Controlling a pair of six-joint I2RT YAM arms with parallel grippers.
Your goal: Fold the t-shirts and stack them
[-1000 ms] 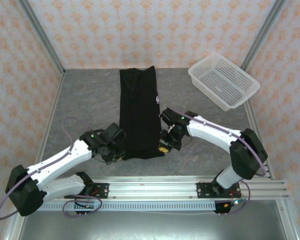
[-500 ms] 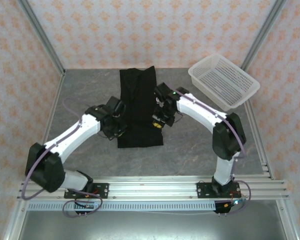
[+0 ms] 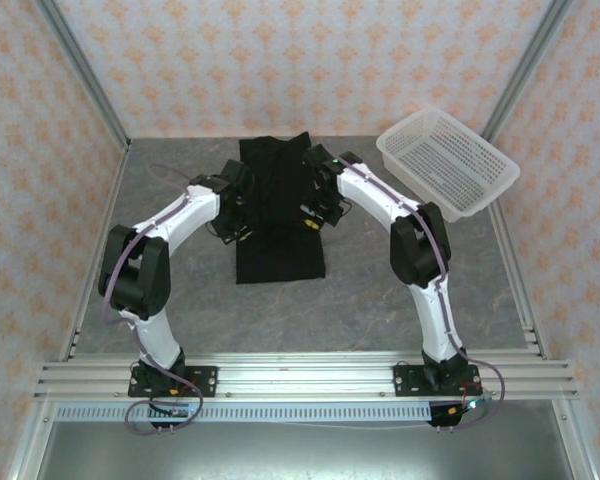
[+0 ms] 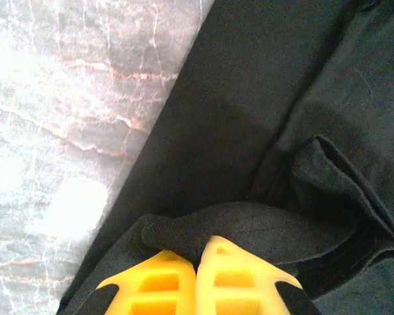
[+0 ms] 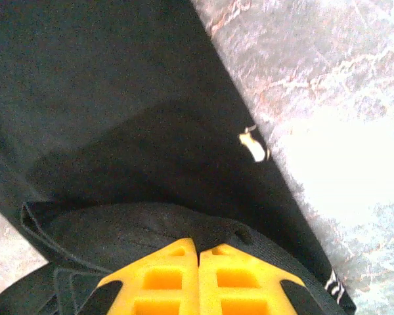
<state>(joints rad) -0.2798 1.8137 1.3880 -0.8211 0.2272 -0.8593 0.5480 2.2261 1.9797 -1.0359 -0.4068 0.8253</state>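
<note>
The left gripper and right gripper, each pressed together on a pinch of cloth, have carried the near hem of the black t-shirt toward its far end. The shirt, left of the white mesh basket, now lies shorter and doubled. 1 fold looks nearly laid.

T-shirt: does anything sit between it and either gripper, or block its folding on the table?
Nothing visible does. The left gripper and right gripper are both shut on the t-shirt cloth; the basket stands apart at far right.
</note>
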